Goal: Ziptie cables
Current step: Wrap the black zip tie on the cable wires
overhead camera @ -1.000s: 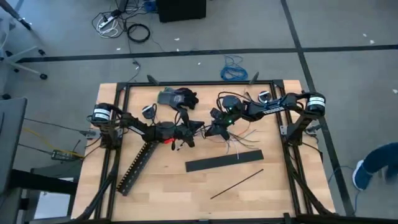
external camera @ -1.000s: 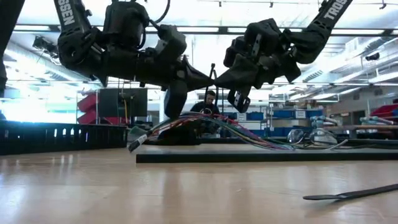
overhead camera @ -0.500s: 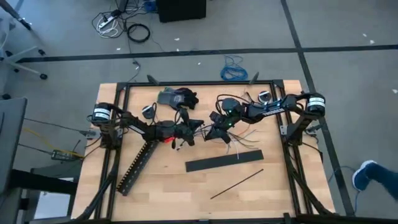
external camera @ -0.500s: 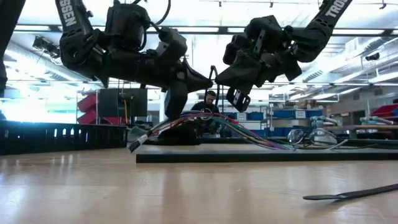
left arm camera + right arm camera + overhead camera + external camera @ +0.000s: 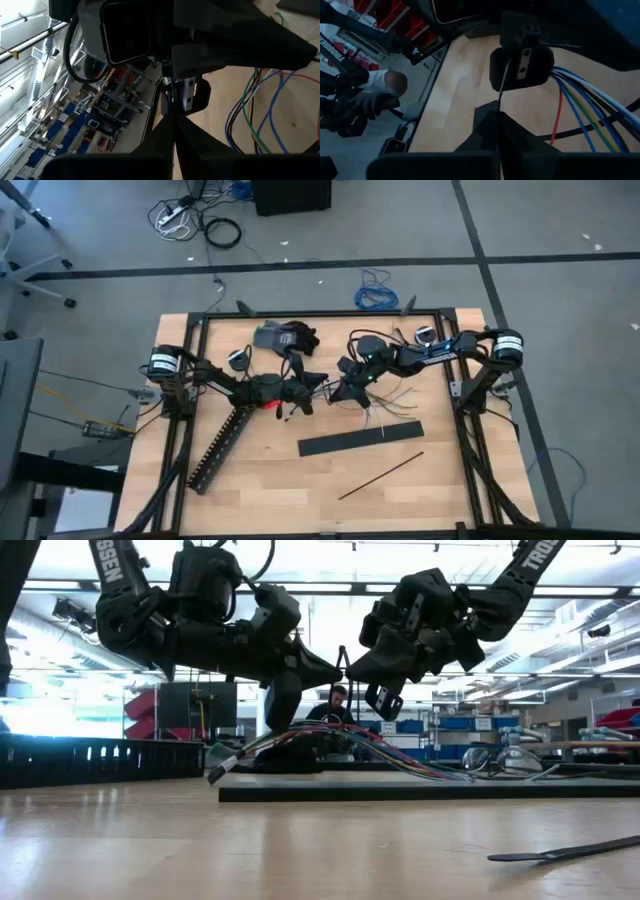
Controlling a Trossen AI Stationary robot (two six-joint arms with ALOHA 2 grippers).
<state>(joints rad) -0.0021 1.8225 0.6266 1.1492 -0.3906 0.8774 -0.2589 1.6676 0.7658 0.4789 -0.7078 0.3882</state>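
Note:
The cables (image 5: 388,406) lie mid-table, arching a little off the wood in the low view (image 5: 330,740), their ends fanned toward the right. Just above them my left gripper (image 5: 316,387) and right gripper (image 5: 341,391) meet tip to tip, each shut on one thin black ziptie (image 5: 173,100). Whether that ziptie goes round the bundle is hidden by the fingers. A second ziptie (image 5: 380,475) lies flat on the wood near the front edge. My left gripper pinches the ziptie (image 5: 172,107) between its two fingertips, coming level from the table's left. The strip runs on from the tips toward the other gripper, clear of the table. My right gripper pinches the same strip (image 5: 501,92) between its fingertips, slanting in from the table's right. The strip stands thin and straight beyond the tips, off the table.
A wide flat black bar (image 5: 360,440) lies just in front of the cables. A long slotted black duct (image 5: 220,445) slants at the left front. Dark gloves (image 5: 285,336) sit at the far edge. A person (image 5: 338,705) is in the room behind.
Both grippers have kept almost still on the ziptie. A person's leg at the room's right has passed out of the high view.

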